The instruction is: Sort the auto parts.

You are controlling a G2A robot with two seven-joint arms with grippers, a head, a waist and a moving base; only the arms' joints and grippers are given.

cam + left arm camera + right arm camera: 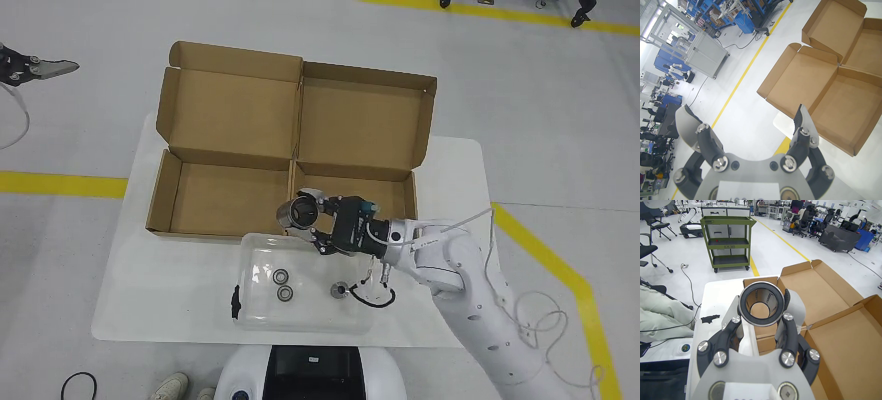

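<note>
The right gripper [303, 213] is clamping the steel bearing [762, 303] by its outer wall, over the near edge of the cardboard box [230, 200]. It is probably weighing much, stiff and slippery. The left gripper [743, 121] is gaping wide.

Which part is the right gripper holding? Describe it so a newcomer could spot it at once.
On the white table, open cardboard boxes sit beyond a clear tray. Where they meet, the right gripper clamps a large steel ring with a black face, far bigger than the two small bearings lying in the tray.
</note>
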